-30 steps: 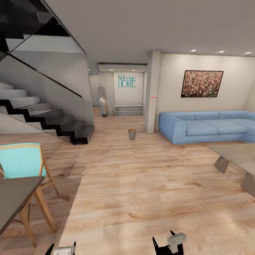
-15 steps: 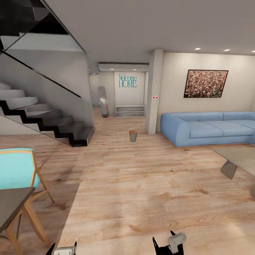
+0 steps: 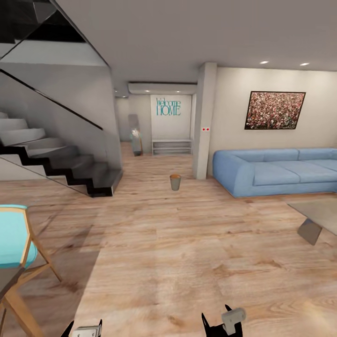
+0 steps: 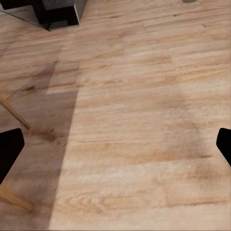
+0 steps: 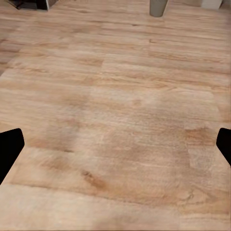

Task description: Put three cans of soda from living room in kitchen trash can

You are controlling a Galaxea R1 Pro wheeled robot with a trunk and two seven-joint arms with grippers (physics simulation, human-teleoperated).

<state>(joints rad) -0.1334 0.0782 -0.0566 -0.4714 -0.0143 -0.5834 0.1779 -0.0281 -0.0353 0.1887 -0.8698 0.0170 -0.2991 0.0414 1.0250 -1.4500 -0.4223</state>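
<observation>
The trash can (image 3: 175,182), a small grey bin with a brown rim, stands alone on the light wood floor well ahead of me, near a white pillar. Its lower part also shows in the right wrist view, trash can (image 5: 158,6). The soda cans are out of view. My left gripper (image 3: 84,329) and right gripper (image 3: 221,323) hang low in front of me over bare floor. In the wrist views, left gripper (image 4: 115,149) and right gripper (image 5: 115,149) are open, dark fingertips wide apart with nothing between them.
Dark stairs (image 3: 70,168) with a glass rail rise at the left. A blue sofa (image 3: 281,171) lines the right wall, with a grey low table (image 3: 318,215) before it. A turquoise chair (image 3: 14,238) stands at the near left. A pillar (image 3: 203,121) is beyond the bin.
The whole view has shifted, so the camera moved: chair and dark table slid off to the left, the low table to the right. Both grippers keep their pose.
</observation>
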